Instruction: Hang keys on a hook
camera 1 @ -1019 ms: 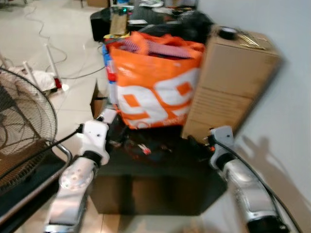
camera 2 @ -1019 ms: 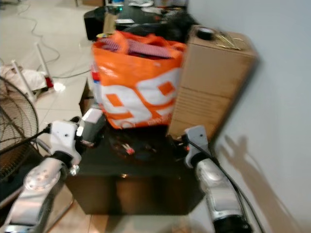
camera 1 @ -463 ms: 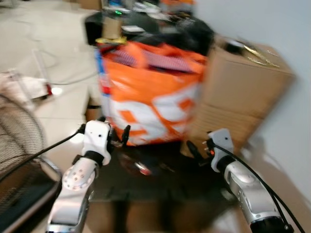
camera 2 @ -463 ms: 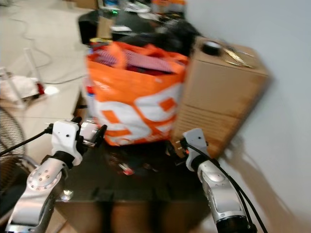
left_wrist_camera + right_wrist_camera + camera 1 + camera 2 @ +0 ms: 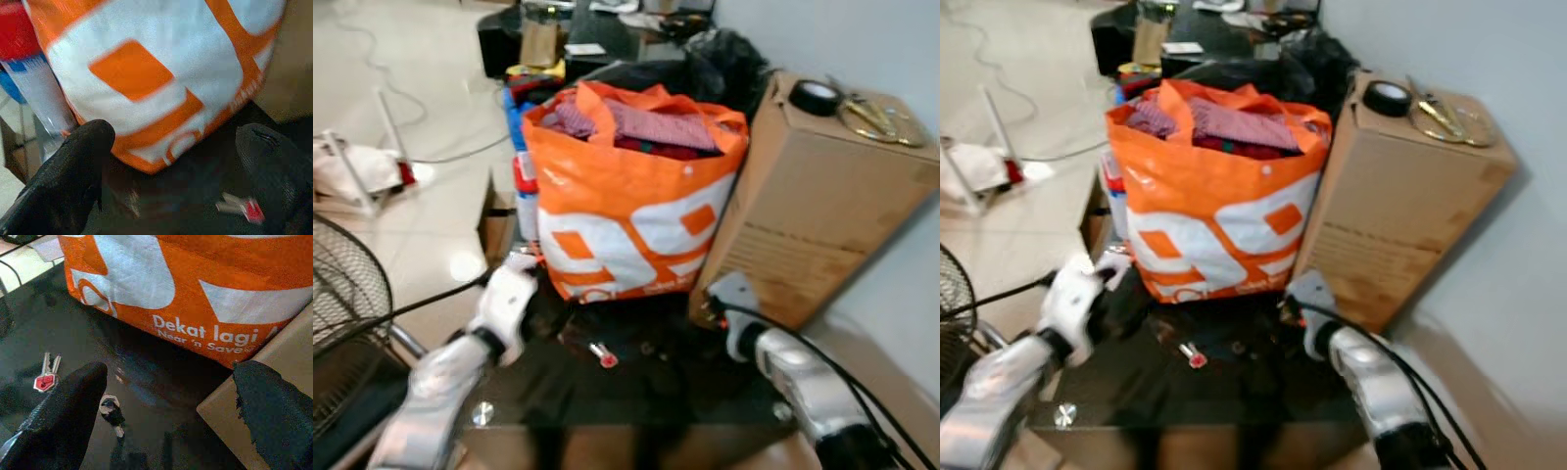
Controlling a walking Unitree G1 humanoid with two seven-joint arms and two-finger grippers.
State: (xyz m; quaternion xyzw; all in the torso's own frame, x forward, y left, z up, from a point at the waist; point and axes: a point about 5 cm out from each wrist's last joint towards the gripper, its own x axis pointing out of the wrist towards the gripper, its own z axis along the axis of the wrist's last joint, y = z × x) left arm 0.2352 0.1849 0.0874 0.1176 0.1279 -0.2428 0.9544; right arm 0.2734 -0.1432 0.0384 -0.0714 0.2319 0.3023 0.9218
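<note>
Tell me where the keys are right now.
The keys, with a red tag, lie on the dark table in front of the orange bag, between the left gripper and right gripper.

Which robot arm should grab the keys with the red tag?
Probably the left. The keys lie on the dark table just beside the open left gripper, nearer than to the right gripper, which is open too, over by the cardboard box.

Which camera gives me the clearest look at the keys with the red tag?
Right wrist view: the keys lie sharp on the dark table, both blades distinct. Both eye views show a small red speck; the left wrist view shows a blurred tag.
</note>
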